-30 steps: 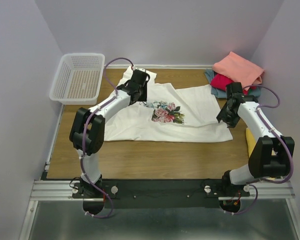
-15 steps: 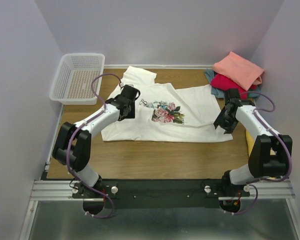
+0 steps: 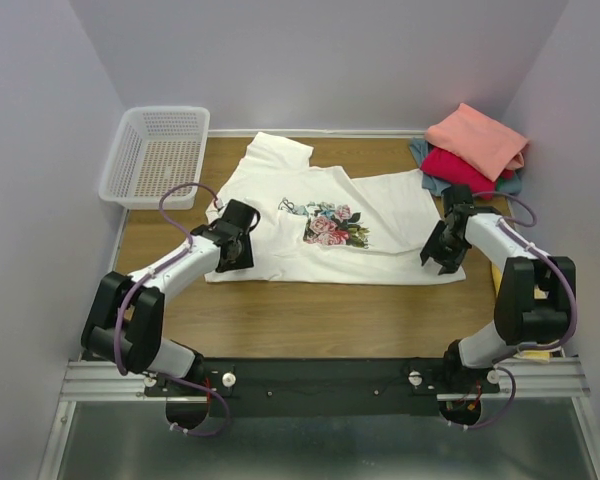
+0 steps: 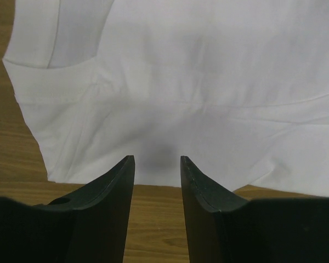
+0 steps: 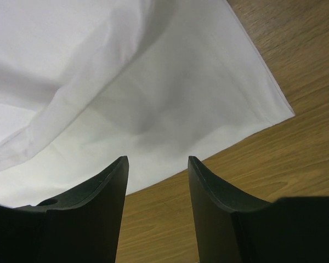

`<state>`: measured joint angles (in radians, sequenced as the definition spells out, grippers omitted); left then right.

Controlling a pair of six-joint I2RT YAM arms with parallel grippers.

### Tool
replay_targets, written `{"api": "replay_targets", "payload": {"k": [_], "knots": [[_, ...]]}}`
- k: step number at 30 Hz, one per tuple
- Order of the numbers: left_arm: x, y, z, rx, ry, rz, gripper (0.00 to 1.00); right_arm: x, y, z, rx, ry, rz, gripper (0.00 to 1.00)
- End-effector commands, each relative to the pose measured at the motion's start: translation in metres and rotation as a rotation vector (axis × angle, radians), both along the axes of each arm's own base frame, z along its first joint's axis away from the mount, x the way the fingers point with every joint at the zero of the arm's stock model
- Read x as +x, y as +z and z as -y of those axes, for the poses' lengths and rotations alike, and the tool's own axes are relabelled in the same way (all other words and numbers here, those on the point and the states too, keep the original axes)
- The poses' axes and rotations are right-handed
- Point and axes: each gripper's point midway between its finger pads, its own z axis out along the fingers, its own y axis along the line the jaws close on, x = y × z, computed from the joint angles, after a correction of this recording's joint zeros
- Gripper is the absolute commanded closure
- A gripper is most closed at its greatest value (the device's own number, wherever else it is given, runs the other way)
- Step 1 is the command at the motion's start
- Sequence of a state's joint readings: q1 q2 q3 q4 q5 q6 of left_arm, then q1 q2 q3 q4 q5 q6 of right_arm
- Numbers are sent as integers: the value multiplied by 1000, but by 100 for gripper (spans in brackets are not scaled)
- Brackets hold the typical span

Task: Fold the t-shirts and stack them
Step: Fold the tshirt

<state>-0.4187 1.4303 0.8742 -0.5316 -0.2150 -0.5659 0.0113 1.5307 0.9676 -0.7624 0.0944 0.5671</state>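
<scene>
Top external: holding left gripper (image 4: 156, 160) and right gripper (image 5: 157, 160) spread at the near hem of the large white rose-print cloth t-shirt (image 3: 390, 215), lying flat on the brown wooden table (image 3: 280, 320); possibly risking pinching one layer, skewing the fold.

The left arm (image 3: 175, 265) and right arm (image 3: 500, 238) are both showing glossy white tube links between chunky black joint housings. A thin purple cable (image 3: 178, 187) is looping out along each one. The left gripper (image 4: 156, 160) and right gripper (image 5: 158, 160) are showing matte black fingers (image 4: 107, 203), broad at the root and tapering to rounded tips, one finger of each carrying a small round hole.
</scene>
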Motion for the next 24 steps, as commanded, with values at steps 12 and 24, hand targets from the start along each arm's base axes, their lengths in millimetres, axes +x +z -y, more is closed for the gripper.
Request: {"api": "replay_targets", "payload": {"k": [12, 24], "knots": [[-58, -78, -5, 1, 85, -309, 53, -13, -48, -4, 28, 20, -132, 44], [-80, -38, -15, -16, 160, -340, 53, -29, -53, 11, -55, 2, -257, 44]]}}
